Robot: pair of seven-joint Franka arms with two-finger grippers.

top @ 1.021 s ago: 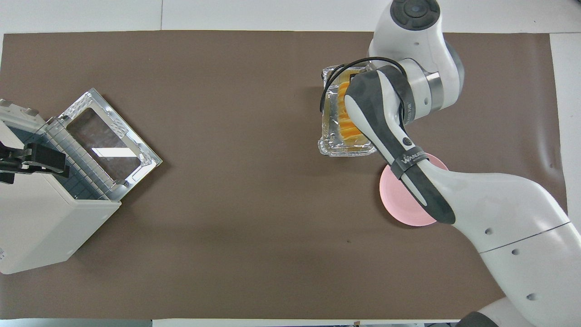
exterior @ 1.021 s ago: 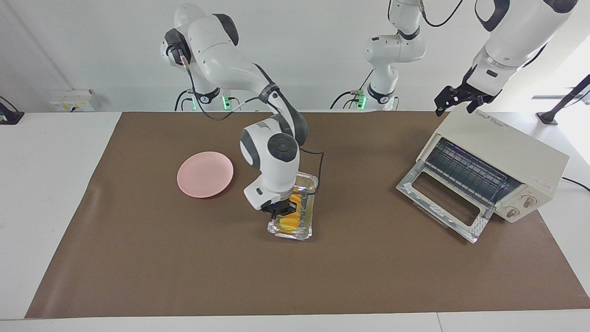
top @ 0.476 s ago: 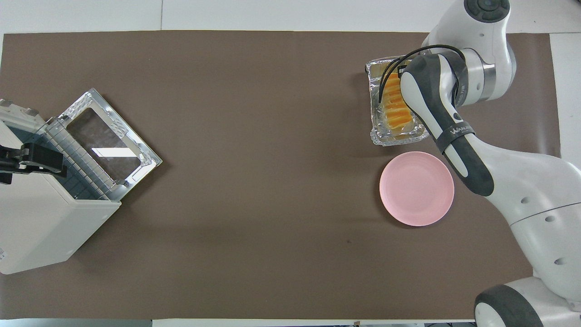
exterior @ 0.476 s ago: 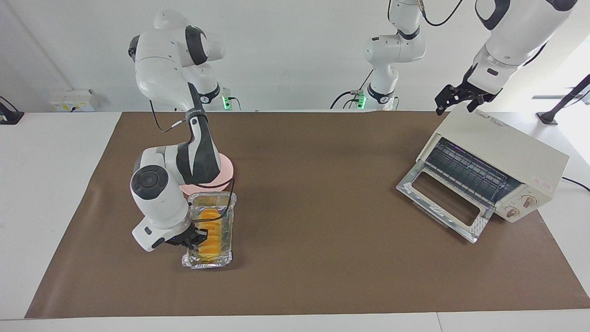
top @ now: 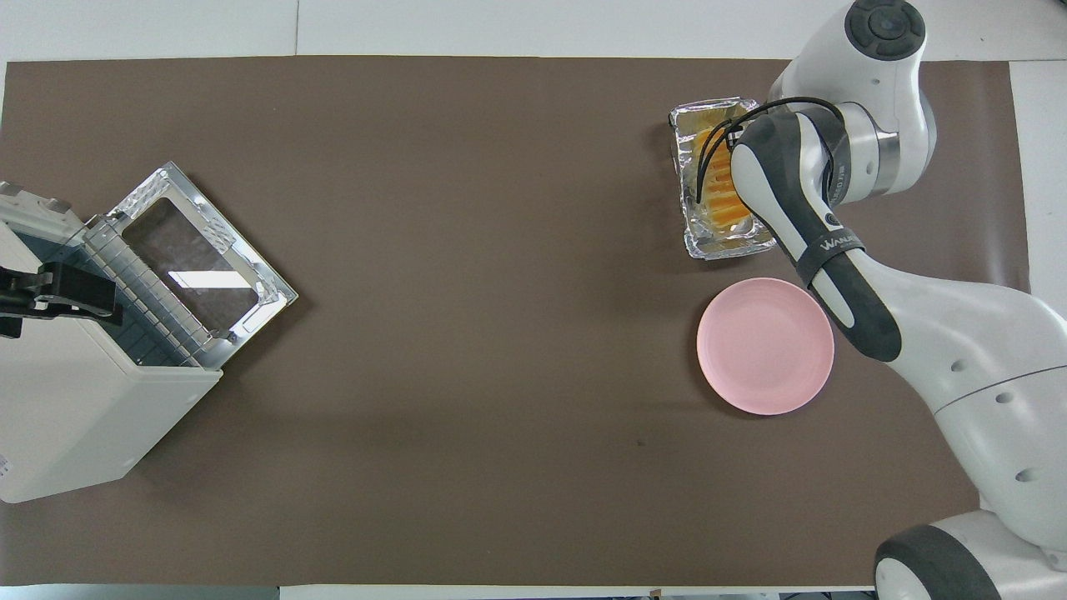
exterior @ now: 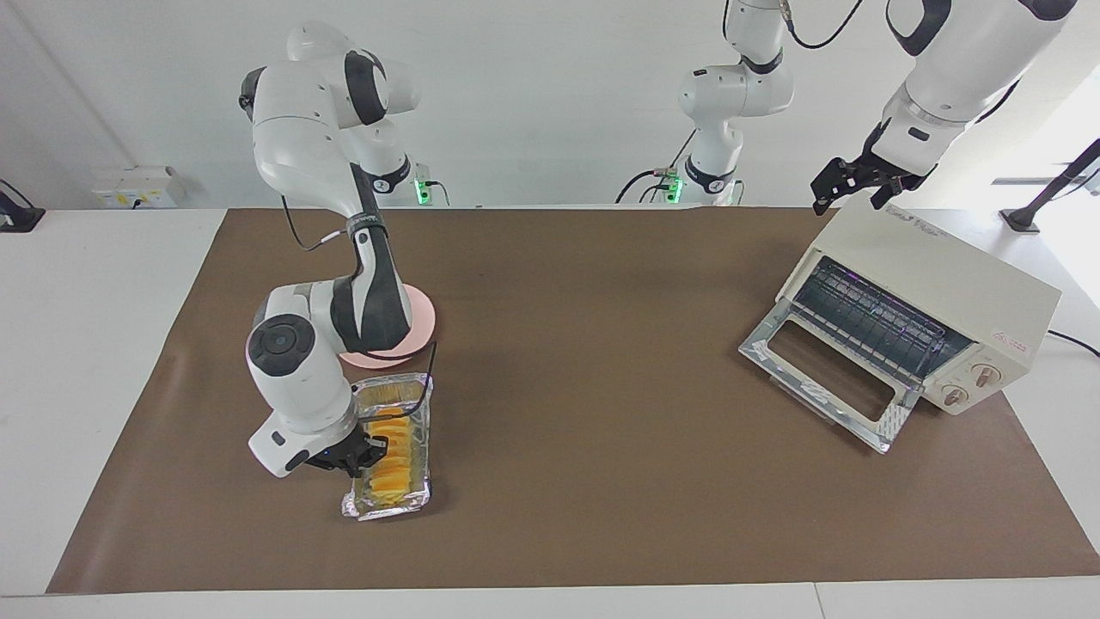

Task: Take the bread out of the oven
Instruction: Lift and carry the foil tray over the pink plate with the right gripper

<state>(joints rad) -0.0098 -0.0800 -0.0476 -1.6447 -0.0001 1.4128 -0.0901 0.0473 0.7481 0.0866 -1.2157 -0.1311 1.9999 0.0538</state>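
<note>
The bread (exterior: 391, 443), a golden ridged loaf, lies in a crinkled foil tray (exterior: 412, 413). My right gripper (exterior: 357, 453) is opening at the tray's side rim, low over the brown mat, beside the pink plate (exterior: 418, 331). I cannot tell if the tray touches the mat. In the overhead view the bread (top: 718, 204) and tray (top: 696, 137) show partly under the right arm. The cream oven (exterior: 937, 288) stands at the left arm's end with its door (exterior: 825, 387) dropped open and its rack (exterior: 868, 318) bare. My left gripper (exterior: 852, 187) is over the oven's top.
The pink plate (top: 765, 346) is bare and lies nearer to the robots than the tray. The oven (top: 75, 417) and its open door (top: 200, 267) take up the left arm's end of the brown mat (top: 467, 375). A third arm stands at the wall.
My right arm has carried the tray with the bread from the middle of the mat toward the right arm's end, then lowered and turned it slightly beside the plate. The left arm has not moved.
</note>
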